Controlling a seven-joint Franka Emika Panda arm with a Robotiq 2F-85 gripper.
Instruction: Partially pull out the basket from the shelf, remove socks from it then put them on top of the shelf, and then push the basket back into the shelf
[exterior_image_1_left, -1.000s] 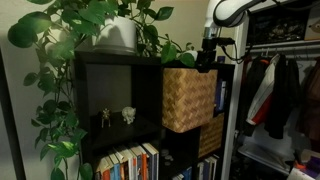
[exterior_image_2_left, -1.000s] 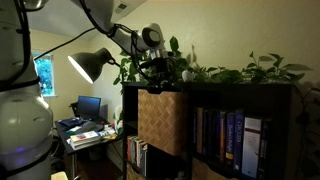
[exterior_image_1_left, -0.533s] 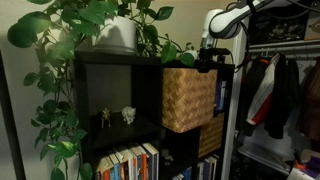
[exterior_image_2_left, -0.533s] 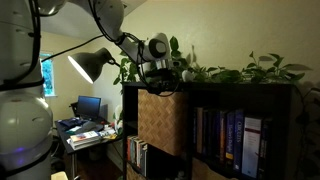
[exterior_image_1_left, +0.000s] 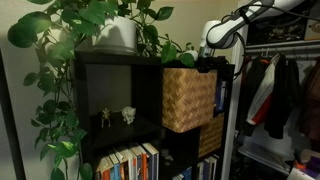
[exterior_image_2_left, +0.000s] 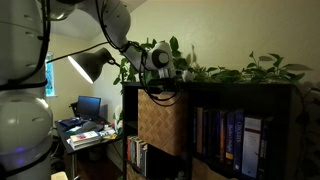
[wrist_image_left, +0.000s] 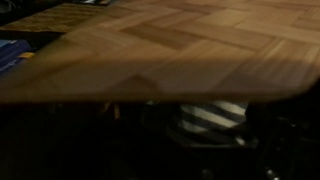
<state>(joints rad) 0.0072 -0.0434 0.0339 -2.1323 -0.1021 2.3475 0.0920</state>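
Robotiq gripper (exterior_image_1_left: 207, 62) lower over the light tan woven wicker basket (exterior_image_1_left: 188, 98)
Since a second ago the arm has tilted down, jaws wide apart and empty. The basket, unmoved, juts from a top cubby of the tall black cube shelf (exterior_image_1_left: 115, 57).

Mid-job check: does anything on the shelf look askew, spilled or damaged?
Only the basket: it juts out past the front of the shelf instead of sitting flush in its cubby, clear in both exterior views. Nothing looks spilled or broken; the plant pot on top stands upright.
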